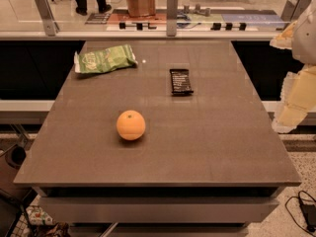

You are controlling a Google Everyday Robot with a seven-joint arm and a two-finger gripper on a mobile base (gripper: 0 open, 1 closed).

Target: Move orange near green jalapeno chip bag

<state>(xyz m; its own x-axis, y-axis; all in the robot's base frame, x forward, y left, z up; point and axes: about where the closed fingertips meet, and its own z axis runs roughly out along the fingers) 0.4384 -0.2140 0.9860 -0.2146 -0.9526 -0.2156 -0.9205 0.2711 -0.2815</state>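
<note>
The orange (131,125) sits on the grey table (222,147), a little left of its middle and toward the front. The green jalapeno chip bag (104,59) lies crinkled at the table's far left corner, well apart from the orange. My gripper (291,107) shows as a pale, blurred shape at the right edge of the view, beyond the table's right side and raised, far from both the orange and the bag. It holds nothing that I can see.
A small black snack bar wrapper (181,81) lies right of centre toward the back. A glass railing (170,14) runs behind the table. A cable (303,211) lies on the floor at the lower right.
</note>
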